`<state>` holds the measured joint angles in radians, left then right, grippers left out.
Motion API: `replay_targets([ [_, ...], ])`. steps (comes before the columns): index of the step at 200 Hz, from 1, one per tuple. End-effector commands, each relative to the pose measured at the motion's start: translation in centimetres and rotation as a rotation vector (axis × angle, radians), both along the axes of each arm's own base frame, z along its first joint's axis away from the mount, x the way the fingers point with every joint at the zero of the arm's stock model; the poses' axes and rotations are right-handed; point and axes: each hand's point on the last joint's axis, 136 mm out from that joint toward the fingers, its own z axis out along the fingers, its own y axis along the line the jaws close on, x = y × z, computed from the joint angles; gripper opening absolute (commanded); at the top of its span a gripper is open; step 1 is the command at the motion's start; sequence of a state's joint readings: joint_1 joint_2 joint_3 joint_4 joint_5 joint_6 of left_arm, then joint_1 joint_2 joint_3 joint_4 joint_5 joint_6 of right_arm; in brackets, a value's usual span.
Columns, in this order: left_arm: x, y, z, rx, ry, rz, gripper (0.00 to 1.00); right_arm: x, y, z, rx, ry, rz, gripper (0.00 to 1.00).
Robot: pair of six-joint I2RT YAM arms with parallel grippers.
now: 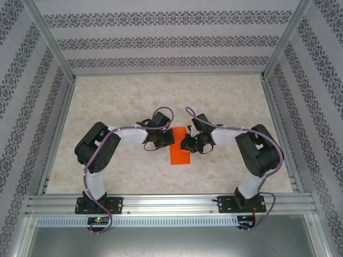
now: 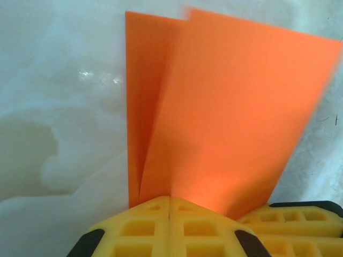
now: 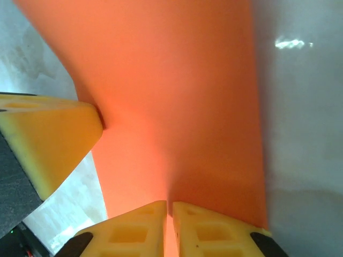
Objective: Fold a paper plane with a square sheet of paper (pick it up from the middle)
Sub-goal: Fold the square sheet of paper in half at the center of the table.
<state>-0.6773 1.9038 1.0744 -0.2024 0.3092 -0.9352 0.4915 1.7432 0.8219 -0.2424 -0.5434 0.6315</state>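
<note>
The square sheet of paper (image 1: 180,153) is bright orange and hangs folded over between my two grippers at the table's middle. In the left wrist view the sheet (image 2: 214,107) rises as two layers out of my left gripper (image 2: 170,199), whose yellow jaws are shut on its lower edge. My right gripper (image 3: 169,206) is opening at the same sheet (image 3: 177,96), with the paper visible in the thin slit between its jaws. From above, my left gripper (image 1: 161,140) and right gripper (image 1: 188,143) face each other across the paper. The other arm's yellow finger (image 3: 48,134) touches the sheet's left edge.
The marble-patterned table top (image 1: 128,96) is bounded by aluminium rails (image 1: 171,204) in front and patterned walls (image 1: 161,40) behind and at both sides. Both arm bases (image 1: 99,203) stand at the near edge.
</note>
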Motion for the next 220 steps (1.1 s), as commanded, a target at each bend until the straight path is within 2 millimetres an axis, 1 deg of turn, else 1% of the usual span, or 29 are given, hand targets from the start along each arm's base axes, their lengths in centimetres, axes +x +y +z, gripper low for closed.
replay_targets([
  [1, -0.9, 0.8, -2.3, 0.077, 0.036, -0.015, 0.00, -0.8, -1.3, -2.3, -0.037, 0.019, 0.004, 0.16],
  [18, -1.0, 0.8, -2.4, 0.077, 0.039, -0.015, 0.00, -1.1, -1.7, -2.5, -0.034, 0.022, -0.003, 0.17],
  [27, -0.9, 0.7, -2.4, 0.076, 0.039, -0.015, 0.00, -0.9, -1.7, -2.0, -0.020, 0.012, -0.005, 0.18],
  [42, -0.9, 0.7, -2.4, 0.076, 0.039, -0.017, 0.00, -0.5, -1.1, -0.4, 0.030, -0.018, -0.003, 0.20],
  [62, -0.9, 0.7, -2.3, 0.074, 0.037, -0.018, 0.00, 0.0, -0.2, 2.3, 0.109, -0.068, 0.001, 0.20],
  [72, -0.9, 0.7, -2.4, 0.076, 0.038, -0.018, 0.00, 0.0, 0.0, 3.3, 0.131, -0.087, 0.002, 0.21],
  [80, -1.0, 0.8, -2.4, 0.079, 0.041, -0.018, 0.00, -0.2, -0.1, 3.6, 0.138, -0.094, 0.001, 0.21],
  [87, -1.0, 0.7, -2.4, 0.077, 0.040, -0.019, 0.00, -0.4, -0.2, 3.7, 0.136, -0.094, -0.002, 0.21],
  [107, -1.0, 0.7, -2.4, 0.077, 0.040, -0.021, 0.00, -1.2, -0.5, 2.8, 0.135, -0.073, -0.008, 0.21],
  [131, -1.0, 0.6, -2.4, 0.075, 0.040, -0.022, 0.00, -2.1, -0.9, 0.6, 0.108, -0.019, -0.012, 0.21],
  [147, -1.0, 0.7, -2.3, 0.076, 0.041, -0.023, 0.00, -2.7, -1.5, -0.9, 0.071, 0.007, -0.020, 0.20],
  [162, -1.0, 0.7, -2.4, 0.078, 0.039, -0.022, 0.00, -3.0, -1.8, -1.7, 0.056, 0.026, -0.022, 0.20],
  [181, -1.0, 0.6, -2.4, 0.078, 0.041, -0.025, 0.00, -3.0, -1.7, -1.3, 0.058, 0.020, -0.023, 0.20],
  [210, -0.9, 0.7, -2.4, 0.085, 0.041, -0.028, 0.00, -2.7, -1.2, 1.4, 0.088, -0.036, -0.012, 0.21],
  [220, -1.0, 0.7, -2.4, 0.085, 0.042, -0.028, 0.00, -2.9, -1.0, 2.1, 0.101, -0.048, -0.006, 0.21],
])
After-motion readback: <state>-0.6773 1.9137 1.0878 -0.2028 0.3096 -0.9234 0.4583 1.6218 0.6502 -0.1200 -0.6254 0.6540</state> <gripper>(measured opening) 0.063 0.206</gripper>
